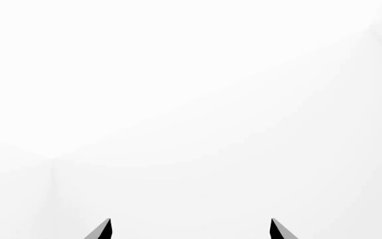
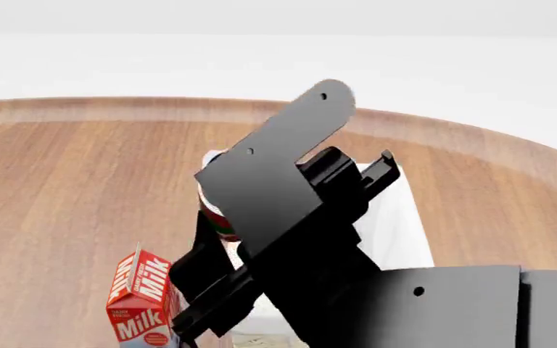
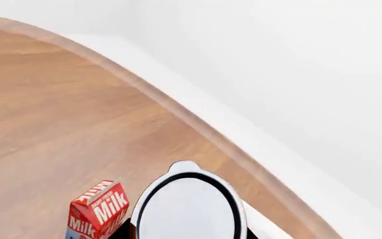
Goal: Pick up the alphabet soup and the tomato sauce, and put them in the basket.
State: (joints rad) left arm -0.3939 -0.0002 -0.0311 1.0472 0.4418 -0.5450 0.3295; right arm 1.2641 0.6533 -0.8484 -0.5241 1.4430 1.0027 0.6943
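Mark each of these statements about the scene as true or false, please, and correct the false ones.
1. The milk carton stands upright on the table. True.
2. The left gripper holds a can. False: it is open, with nothing between its fingers.
3. The table is square. False: its edge is curved.
4. The tomato sauce has a silvery top. True.

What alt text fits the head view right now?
A black robot arm fills the frame over a round wooden table, hiding most of a red-and-green can. A red milk carton stands at lower left.
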